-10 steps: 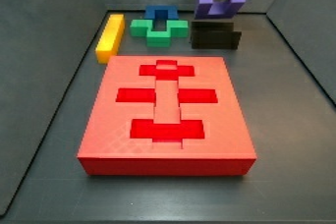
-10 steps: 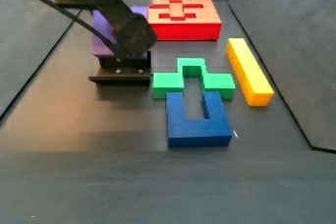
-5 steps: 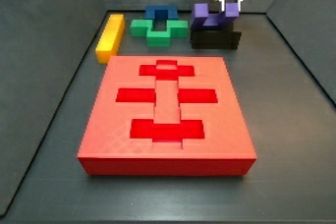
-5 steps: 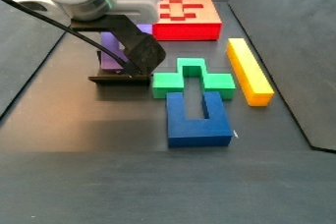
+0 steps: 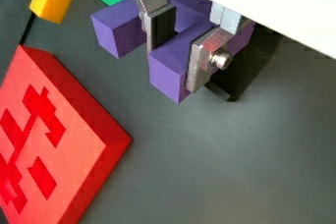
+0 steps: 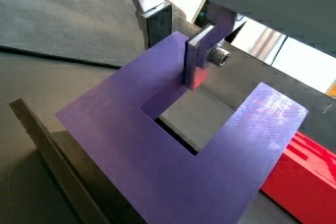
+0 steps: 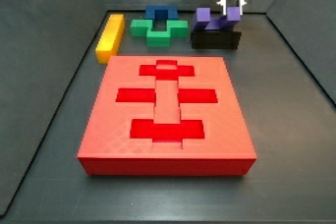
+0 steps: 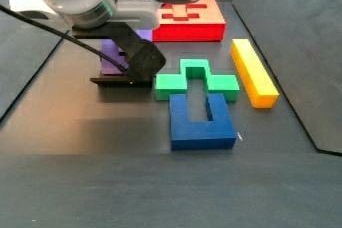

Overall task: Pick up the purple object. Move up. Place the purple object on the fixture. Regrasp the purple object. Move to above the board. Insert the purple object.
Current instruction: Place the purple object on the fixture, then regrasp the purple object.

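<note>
The purple object (image 7: 207,18) leans tilted on the black fixture (image 7: 217,39) at the back right, beyond the red board (image 7: 164,110). My gripper (image 7: 229,10) comes down from above and is shut on one prong of it. In both wrist views the silver fingers (image 5: 207,56) sit on either side of that prong (image 5: 171,76), with one finger in the notch. The purple U (image 6: 144,120) fills much of a wrist view, and the gripper (image 6: 182,46) is at its prong end. In a side view the arm hides most of the purple object (image 8: 118,54) on the fixture (image 8: 123,79).
A yellow bar (image 7: 110,36) and a green-and-blue cross-shaped block (image 7: 161,24) lie left of the fixture behind the board. Dark walls enclose the floor on both sides. In a side view the cross block (image 8: 198,97) lies close beside the fixture.
The gripper has come down with the purple object, lowering it, still tilted, onto the fixture. Little has moved in the last half second.
</note>
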### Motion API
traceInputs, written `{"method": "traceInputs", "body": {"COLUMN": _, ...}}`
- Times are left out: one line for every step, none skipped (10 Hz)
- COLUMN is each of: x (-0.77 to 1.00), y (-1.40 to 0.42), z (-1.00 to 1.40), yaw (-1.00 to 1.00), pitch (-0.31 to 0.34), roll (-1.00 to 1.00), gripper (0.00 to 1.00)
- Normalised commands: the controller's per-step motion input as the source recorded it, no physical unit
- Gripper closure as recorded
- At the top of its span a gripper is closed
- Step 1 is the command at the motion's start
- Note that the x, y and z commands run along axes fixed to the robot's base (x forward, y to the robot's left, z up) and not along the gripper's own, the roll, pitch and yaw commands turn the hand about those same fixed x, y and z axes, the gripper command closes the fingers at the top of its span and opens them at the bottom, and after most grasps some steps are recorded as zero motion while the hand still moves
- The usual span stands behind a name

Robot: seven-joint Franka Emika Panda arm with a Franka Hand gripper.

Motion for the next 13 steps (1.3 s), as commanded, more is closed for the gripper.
{"method": "traceInputs", "body": {"x": 0.11, "y": 0.00, "z": -0.03, "yaw": 0.00, "pitch": 0.000, "roll": 0.00, "gripper": 1.00}}
{"method": "traceInputs", "body": {"x": 0.00, "y": 0.00, "z": 0.00, "yaw": 0.00, "pitch": -0.037, "roll": -0.02, "gripper": 1.00}}
{"method": "traceInputs", "body": {"x": 0.00, "y": 0.00, "z": -0.02, "yaw": 0.00, "pitch": 0.000, "roll": 0.00, "gripper": 1.00}}
{"method": "traceInputs", "body": {"x": 0.02, "y": 0.00, "z": -0.05, "yaw": 0.00, "pitch": 0.026, "roll": 0.00, "gripper": 1.00}}
{"method": "traceInputs", "body": {"x": 0.19, "y": -0.02, "z": -0.02, "yaw": -0.07, "pitch": 0.163, "roll": 0.00, "gripper": 1.00}}
{"method": "traceInputs", "body": {"x": 0.00, "y": 0.00, "z": 0.00, "yaw": 0.00, "pitch": 0.000, "roll": 0.00, "gripper": 0.00}}
{"method": "traceInputs", "body": {"x": -0.04, "y": -0.02, "z": 0.00, "yaw": 0.00, "pitch": 0.000, "roll": 0.04, "gripper": 0.00}}
{"method": "traceInputs", "body": {"x": 0.00, "y": -0.05, "z": 0.21, "yaw": 0.00, "pitch": -0.020, "roll": 0.22, "gripper": 0.00}}
{"method": "traceInputs", "body": {"x": 0.00, "y": 0.00, "z": 0.49, "yaw": 0.00, "pitch": -0.049, "roll": 0.28, "gripper": 0.00}}
{"method": "traceInputs", "body": {"x": 0.01, "y": 0.00, "z": 0.70, "yaw": 0.00, "pitch": -0.014, "roll": 0.44, "gripper": 0.00}}
{"method": "traceInputs", "body": {"x": 0.00, "y": 0.00, "z": 0.79, "yaw": 0.00, "pitch": -0.037, "roll": 0.56, "gripper": 0.00}}
{"method": "traceInputs", "body": {"x": 0.00, "y": -0.04, "z": 0.82, "yaw": 0.00, "pitch": -0.063, "roll": 0.72, "gripper": 0.00}}
{"method": "traceInputs", "body": {"x": 0.00, "y": -0.18, "z": 0.63, "yaw": 0.00, "pitch": -0.114, "roll": 1.00, "gripper": 0.00}}
